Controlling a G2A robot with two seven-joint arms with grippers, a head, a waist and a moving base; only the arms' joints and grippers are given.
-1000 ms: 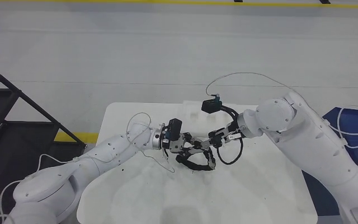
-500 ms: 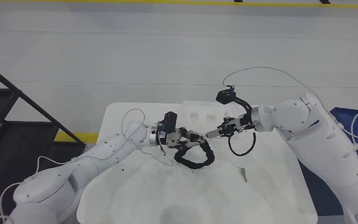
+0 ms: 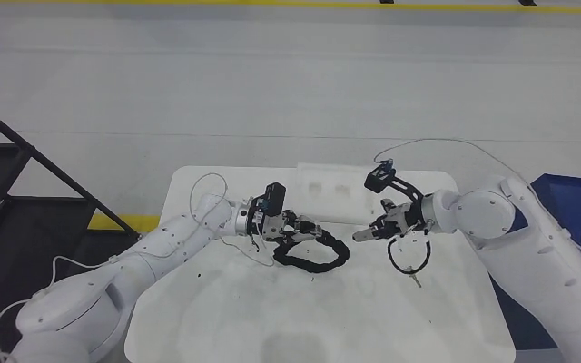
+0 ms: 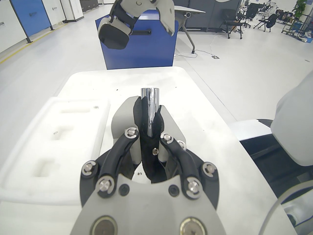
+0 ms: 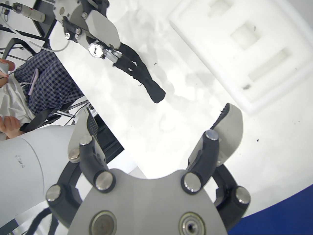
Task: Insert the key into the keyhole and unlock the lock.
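Chrome lock (image 5: 95,50) gripped by left claw (image 4: 146,112) — right claw (image 5: 156,119) agape.

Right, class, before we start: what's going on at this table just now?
The left gripper is shut on a shiny metal cylinder lock with a black cable loop, over the white table. The lock's keyhole faces the right gripper, which is open, empty and apart from it. No key is in the keyhole. A small thin object, possibly the key, shows by the right arm.
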